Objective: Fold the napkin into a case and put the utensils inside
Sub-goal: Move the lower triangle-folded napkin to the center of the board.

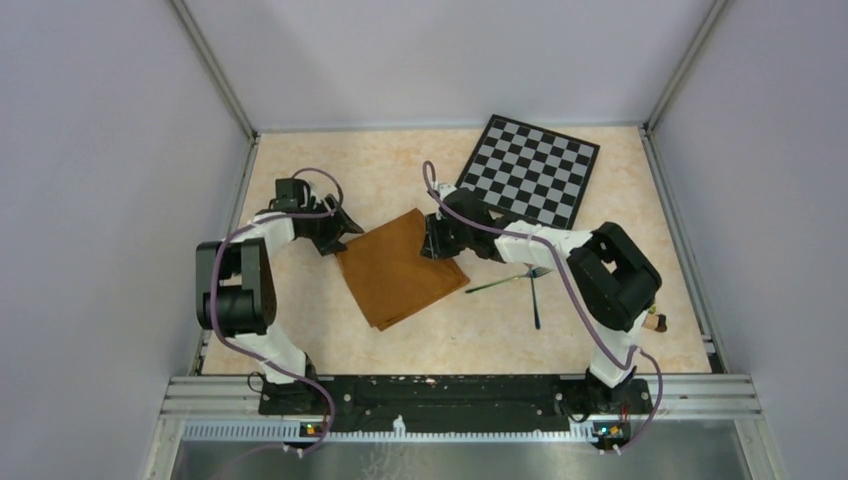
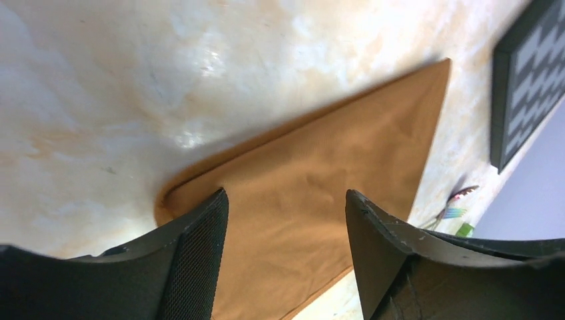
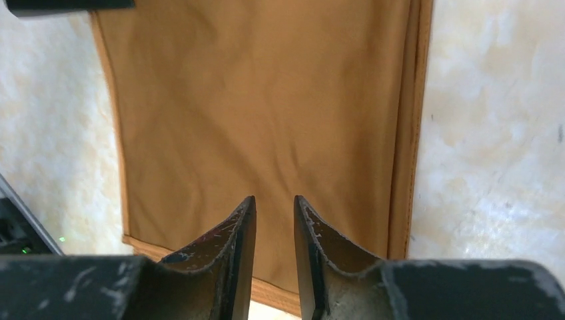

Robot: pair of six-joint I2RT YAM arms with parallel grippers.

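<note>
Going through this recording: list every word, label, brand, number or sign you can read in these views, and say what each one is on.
No text can be read in any view.
napkin: plain cloth, no tag or print showing.
checkered board: squares only, no letters or numbers visible along its rim.
mounting rail: only small lit spots near the arm bases, too small to show any marking.

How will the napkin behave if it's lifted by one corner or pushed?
Probably floppy: the napkin is thin cloth lying flat, so a lifted corner would likely droop. Its folded layers, visible stacked along one edge, may slide apart or unfold. Pushed, it would likely bunch rather than slide on the table.
</note>
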